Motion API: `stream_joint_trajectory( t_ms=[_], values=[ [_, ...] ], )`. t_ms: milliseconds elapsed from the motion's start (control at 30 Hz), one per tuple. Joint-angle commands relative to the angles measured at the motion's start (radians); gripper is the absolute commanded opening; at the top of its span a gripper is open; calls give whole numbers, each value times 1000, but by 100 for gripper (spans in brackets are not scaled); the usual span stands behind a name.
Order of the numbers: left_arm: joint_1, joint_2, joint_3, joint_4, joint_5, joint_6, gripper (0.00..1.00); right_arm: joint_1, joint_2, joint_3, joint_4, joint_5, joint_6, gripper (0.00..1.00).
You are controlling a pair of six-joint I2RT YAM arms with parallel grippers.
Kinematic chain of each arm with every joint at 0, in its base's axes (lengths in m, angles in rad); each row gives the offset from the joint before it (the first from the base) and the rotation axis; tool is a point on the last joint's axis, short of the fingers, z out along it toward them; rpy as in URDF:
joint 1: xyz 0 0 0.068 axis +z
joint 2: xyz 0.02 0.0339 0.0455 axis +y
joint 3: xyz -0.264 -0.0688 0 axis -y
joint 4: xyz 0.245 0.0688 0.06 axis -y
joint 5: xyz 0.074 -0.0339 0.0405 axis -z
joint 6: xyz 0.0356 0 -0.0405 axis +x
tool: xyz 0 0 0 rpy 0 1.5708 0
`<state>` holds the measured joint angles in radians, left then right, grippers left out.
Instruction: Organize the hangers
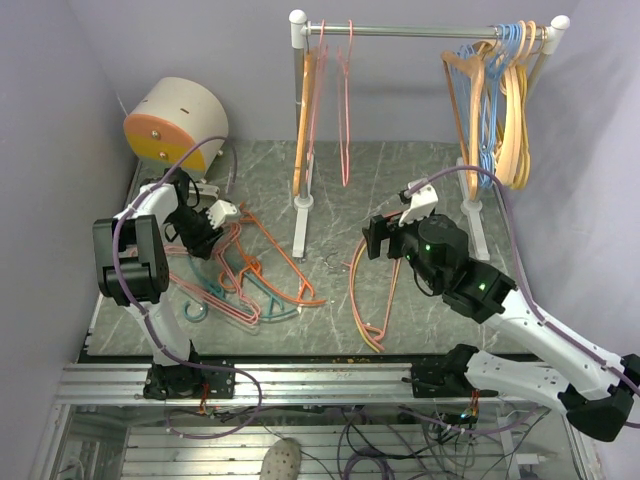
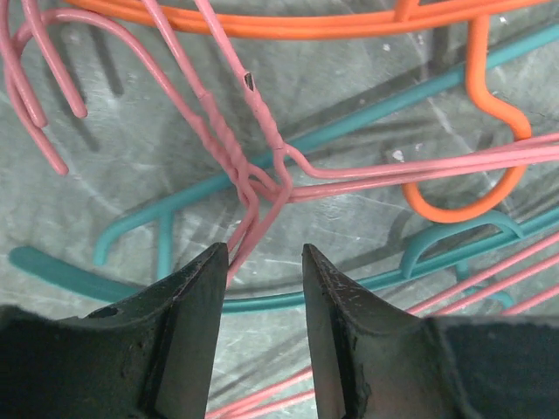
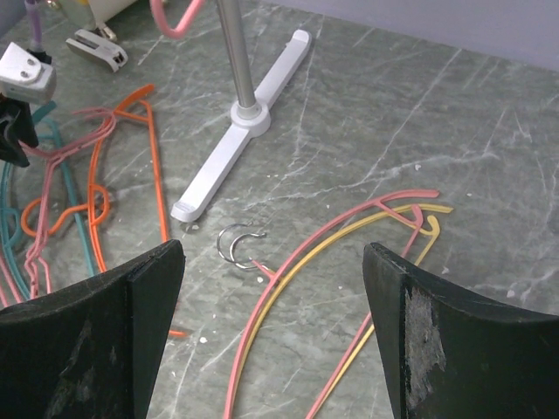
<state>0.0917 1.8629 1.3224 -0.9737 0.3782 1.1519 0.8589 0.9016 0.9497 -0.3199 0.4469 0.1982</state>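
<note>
While the left end effector [image 2: 264, 255], jaws partly apart, brackets the twisted neck of the pink hanger [image 2: 229, 147], whose long axis runs from left to right, slanting toward the front, on the desk [image 2: 131, 153], the right end effector [image 3: 272, 255] stands wide open, farther off.

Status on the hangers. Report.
Left claw part open, straddling pink hanger at its neck, not clamped. Right claw open, empty, above pink-and-yellow pair. Teal hanger and orange hanger overlap the pink one.
</note>
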Motion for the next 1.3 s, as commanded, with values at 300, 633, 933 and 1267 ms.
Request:
stream_joint_trajectory(
  t_ms=[300, 633, 933, 1267],
  values=[
    [0, 18, -31, 31, 33, -6, 19, -2, 18, -20, 14, -18, 38, 83],
    [-2, -30, -34, 0, 40, 7, 7, -2, 59, -140, 78, -102, 111, 83],
    [-10, -237, -6, -96, 109, 36, 7, -3, 248, -201, 328, -459, 81, 84],
    [-30, -332, -19, -128, 134, 31, 7, -11, 655, -54, 581, -865, -23, 84]
  ],
)
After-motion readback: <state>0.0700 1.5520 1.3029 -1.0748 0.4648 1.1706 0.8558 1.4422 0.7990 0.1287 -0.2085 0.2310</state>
